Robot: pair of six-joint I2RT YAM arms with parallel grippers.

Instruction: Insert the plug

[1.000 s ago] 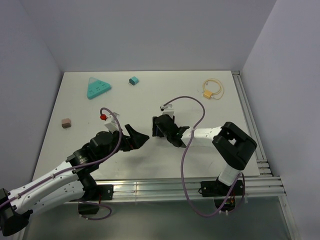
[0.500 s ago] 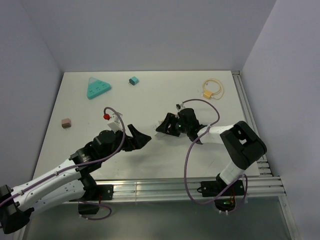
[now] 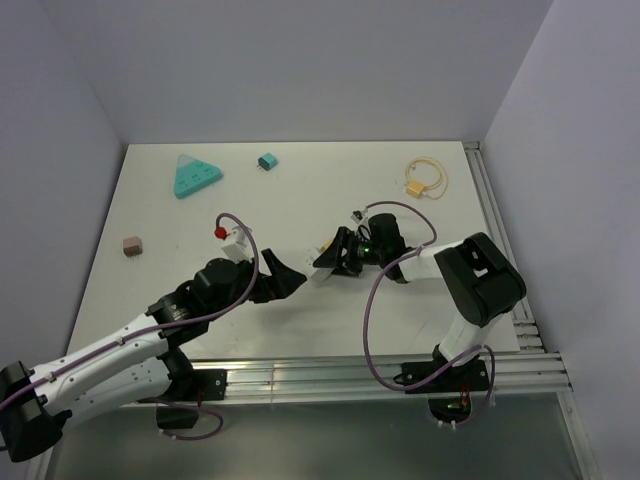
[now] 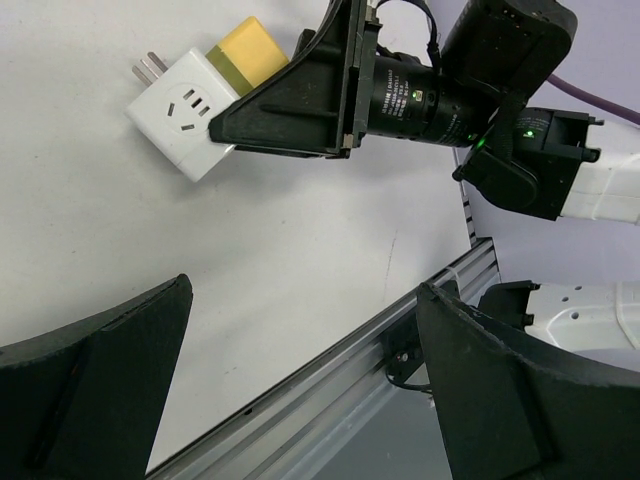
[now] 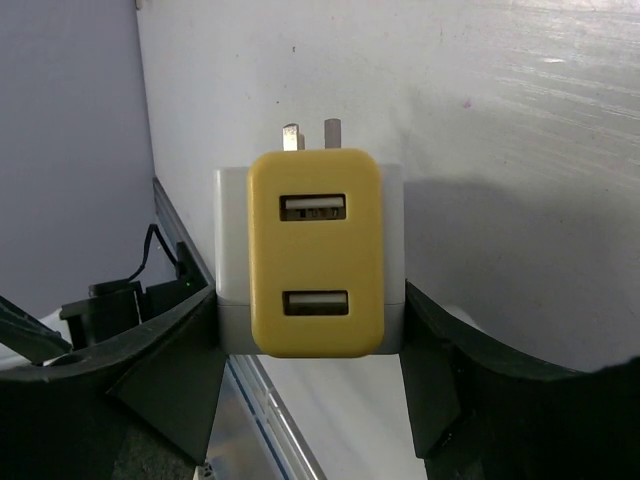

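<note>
The plug (image 5: 312, 255) is a white cube with a yellow face carrying two USB slots and metal prongs at its far end. My right gripper (image 5: 310, 320) is shut on its white sides, holding it just above the table near the middle (image 3: 322, 271). In the left wrist view the plug (image 4: 192, 118) shows a socket face and prongs pointing up-left. My left gripper (image 4: 300, 300) is open and holds nothing. It sits just left of the plug, apart from it (image 3: 283, 276).
A teal triangular power strip (image 3: 195, 177) and a small teal plug (image 3: 267, 161) lie at the back left. A pink block (image 3: 131, 245) sits at the left, a yellow connector with coiled cable (image 3: 424, 180) at the back right. Metal rails (image 3: 380, 362) edge the near side.
My right gripper has swung its wrist round and shifted slightly right, keeping the plug. My left gripper has crept forward and right toward it, still open.
</note>
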